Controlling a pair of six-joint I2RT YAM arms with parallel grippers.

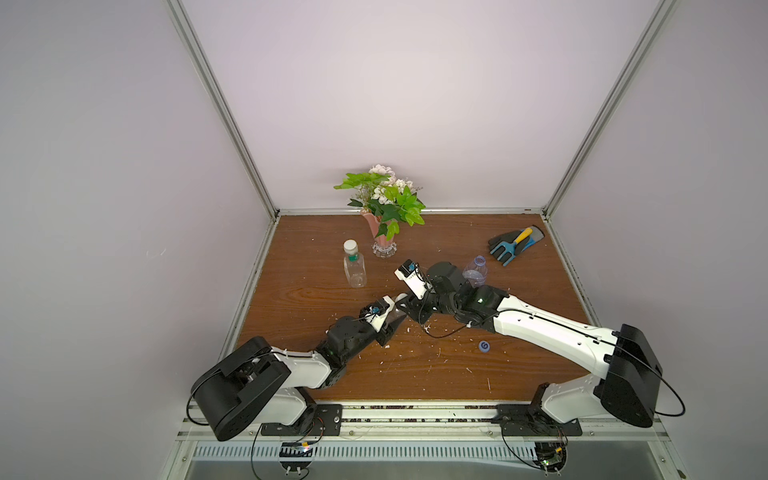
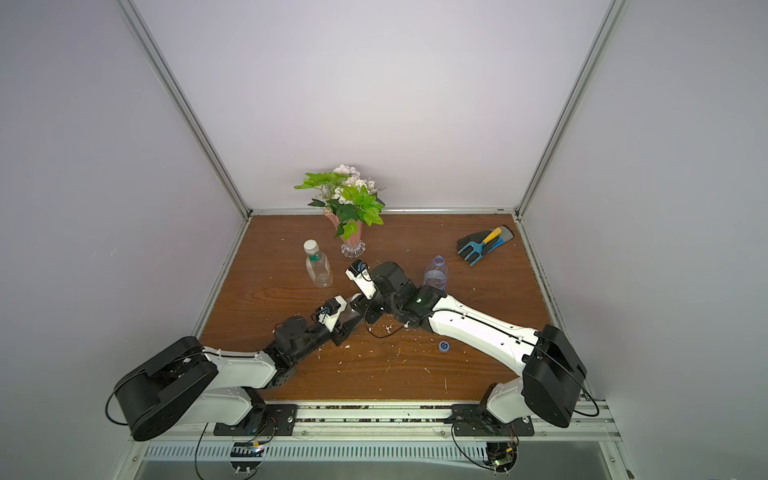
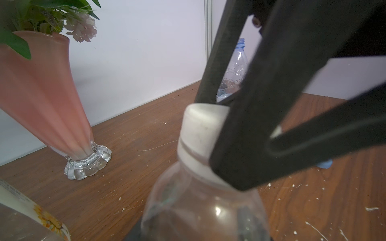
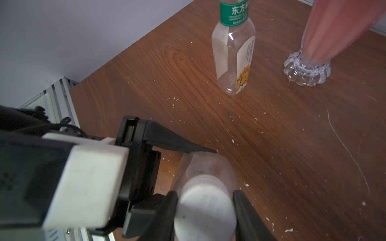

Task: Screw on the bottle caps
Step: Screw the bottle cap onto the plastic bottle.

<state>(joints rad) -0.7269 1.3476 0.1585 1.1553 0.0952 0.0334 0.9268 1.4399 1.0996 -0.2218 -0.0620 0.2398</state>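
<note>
Mid-table, my left gripper (image 1: 395,322) is shut on the body of a clear round bottle (image 3: 204,208), holding it tilted. A white cap (image 4: 205,208) sits on that bottle's neck, and my right gripper (image 4: 205,210) is shut on it, one finger (image 3: 250,104) on each side. Near the left edge stands a squarish bottle (image 1: 354,270) with a green neck ring and a white cap (image 1: 350,246) on it. A blue-necked bottle (image 1: 476,272) stands uncapped behind my right arm. A blue cap (image 1: 484,345) with a white swirl lies on the table in front of that arm.
A pink vase (image 1: 384,237) of flowers stands at the back, just behind the squarish bottle. Dark gloves with a yellow-handled hand fork (image 1: 515,245) lie at the back right. White flecks are scattered over the wooden table (image 1: 311,299).
</note>
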